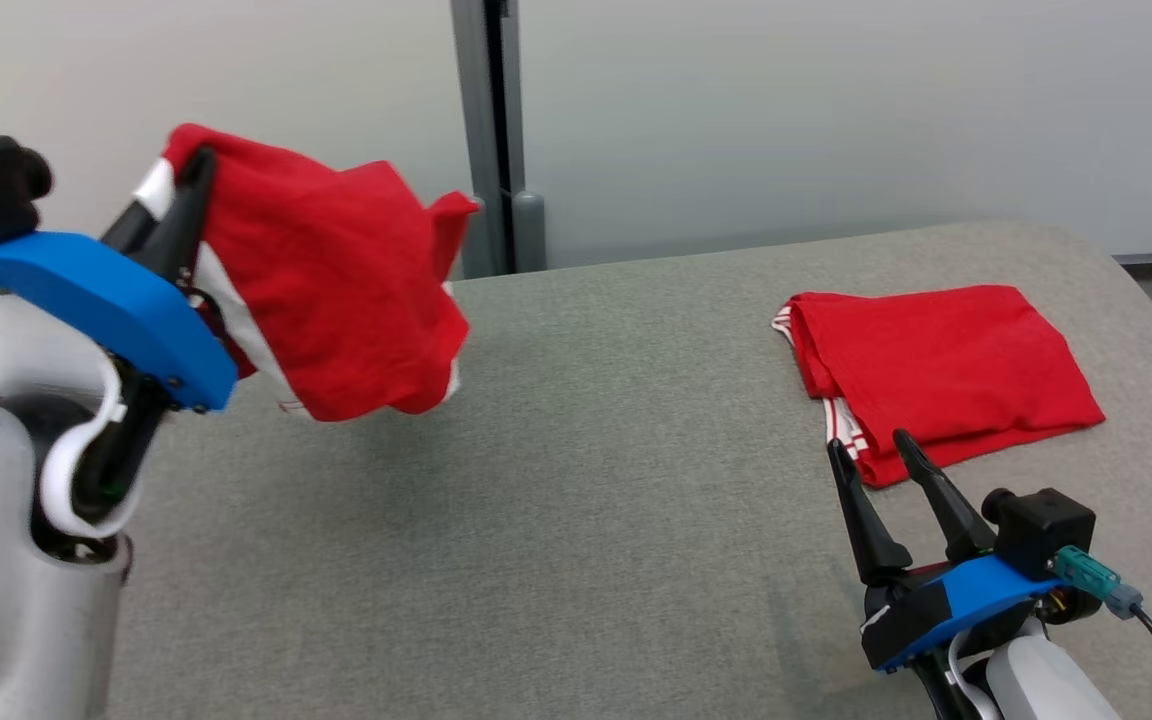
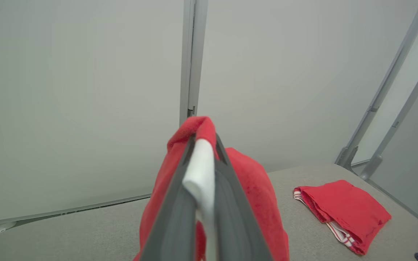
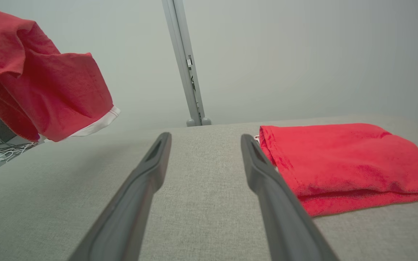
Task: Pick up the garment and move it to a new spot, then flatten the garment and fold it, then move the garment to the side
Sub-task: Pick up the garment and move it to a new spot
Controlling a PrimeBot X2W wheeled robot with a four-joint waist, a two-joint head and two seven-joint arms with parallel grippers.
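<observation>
- The left gripper (image 1: 198, 162) is clamped on a white-trimmed edge of the red garment (image 1: 336, 290). The garment hangs bunched in the air over the left end of the grey worktop (image 1: 586, 500), not touching it.
- The right gripper (image 1: 867, 442) sits low on the right, fingers spread and holding nothing, with its tips just beside a folded red piece (image 1: 946, 365).
- My take: lower it over the bare middle so the bottom hem lands first, then drag away to spread it (from one pinch point it'll clump otherwise). Keep well apart from the folded piece.
- Containers: I can't spot any bin or basket. The folded piece lies straight on the worktop.
</observation>
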